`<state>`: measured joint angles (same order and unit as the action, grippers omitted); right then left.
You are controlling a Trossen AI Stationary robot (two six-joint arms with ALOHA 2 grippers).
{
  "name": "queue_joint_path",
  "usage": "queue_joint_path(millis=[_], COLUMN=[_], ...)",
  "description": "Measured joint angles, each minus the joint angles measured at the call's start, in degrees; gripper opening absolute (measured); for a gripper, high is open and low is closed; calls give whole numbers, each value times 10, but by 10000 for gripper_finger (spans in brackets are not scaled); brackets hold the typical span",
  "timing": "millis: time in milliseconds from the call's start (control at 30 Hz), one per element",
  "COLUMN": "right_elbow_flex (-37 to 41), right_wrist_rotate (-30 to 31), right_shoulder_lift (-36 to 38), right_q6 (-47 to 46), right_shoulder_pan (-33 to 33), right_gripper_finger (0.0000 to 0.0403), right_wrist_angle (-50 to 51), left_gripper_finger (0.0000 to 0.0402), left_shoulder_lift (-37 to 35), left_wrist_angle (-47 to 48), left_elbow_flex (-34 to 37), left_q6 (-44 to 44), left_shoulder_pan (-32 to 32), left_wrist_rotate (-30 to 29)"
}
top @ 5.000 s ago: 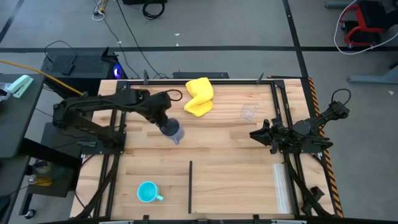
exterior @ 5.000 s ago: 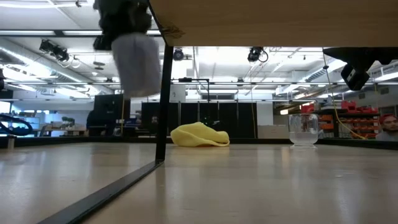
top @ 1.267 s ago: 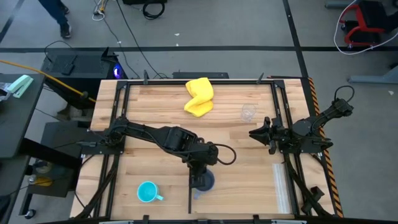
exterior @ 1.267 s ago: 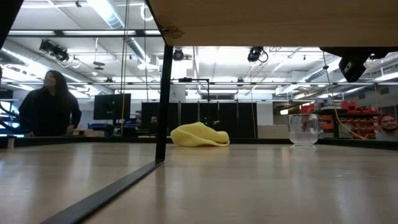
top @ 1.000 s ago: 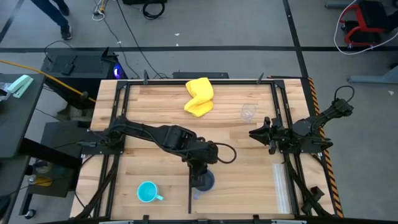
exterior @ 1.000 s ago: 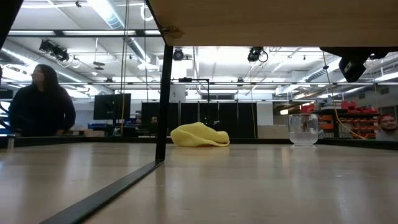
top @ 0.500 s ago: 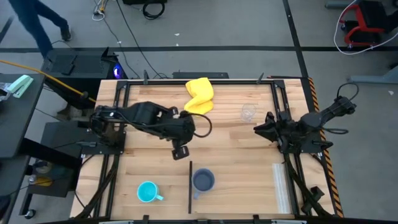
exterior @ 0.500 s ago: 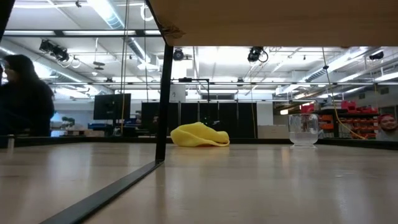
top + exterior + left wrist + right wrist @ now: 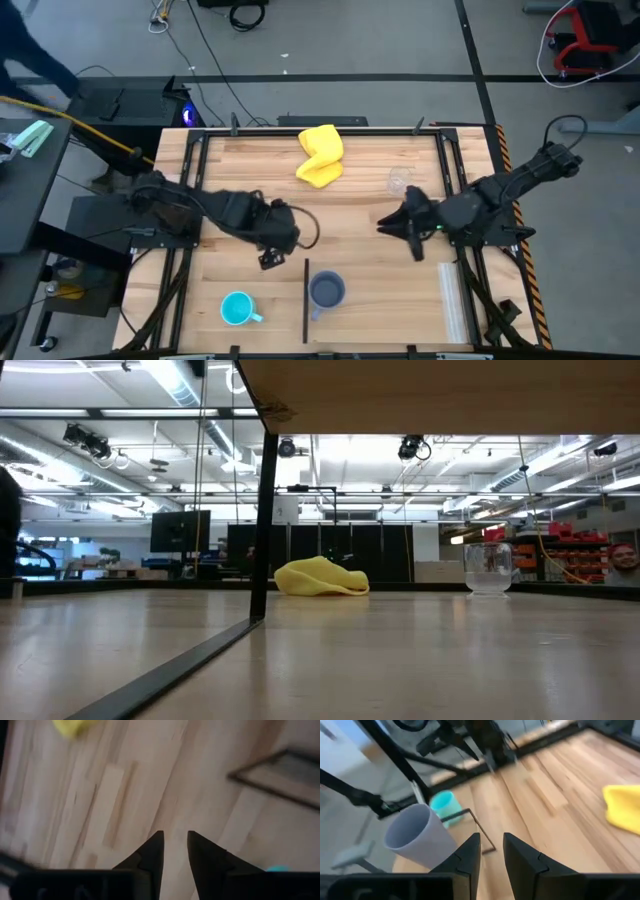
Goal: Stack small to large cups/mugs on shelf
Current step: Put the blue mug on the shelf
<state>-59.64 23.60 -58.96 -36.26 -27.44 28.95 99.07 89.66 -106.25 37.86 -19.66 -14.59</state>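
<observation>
The grey-blue mug (image 9: 327, 290) stands mouth up on the shelf (image 9: 400, 300) near its left edge, and also shows as the grey-blue mug (image 9: 417, 837) in the right wrist view. On the table left of the shelf sits the turquoise mug (image 9: 238, 309). The clear cup (image 9: 399, 181) stands on its base at the far right, seen too as the clear cup (image 9: 489, 568). My left gripper (image 9: 268, 261) hangs open over bare wood left of the grey-blue mug, its fingers (image 9: 152, 852) empty. My right gripper (image 9: 395, 232) is open above the table's middle right, facing the grey-blue mug.
A yellow cloth (image 9: 320, 155) lies crumpled at the far middle. The shelf's black post (image 9: 265, 520) and edge bar (image 9: 305, 300) stand between the two mugs. Bare wood lies between the grippers. The shelf's underside (image 9: 440, 395) spans the top of the low view.
My left gripper has let go of the grey-blue mug, risen and drawn away toward the table's left. The mug stays standing on the shelf. My right gripper has moved from the right edge toward the table's middle and turned toward the mug.
</observation>
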Motion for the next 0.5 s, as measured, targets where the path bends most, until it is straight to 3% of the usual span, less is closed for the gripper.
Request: queue_joint_path(millis=[233,500], right_elbow_flex=[-152,-159], right_wrist_rotate=[1,6], right_shoulder_lift=[-162,-256], right_q6=[-34,-154], right_shoulder_pan=[-18,-87], right_gripper_finger=[91,91], right_wrist_angle=[135,163], left_gripper_finger=[72,56], left_shoulder_lift=[-42,-44], left_wrist_angle=[-152,-269], left_elbow_flex=[114,120], left_q6=[13,-43], left_shoulder_pan=[-71,-76], left_wrist_rotate=[7,7])
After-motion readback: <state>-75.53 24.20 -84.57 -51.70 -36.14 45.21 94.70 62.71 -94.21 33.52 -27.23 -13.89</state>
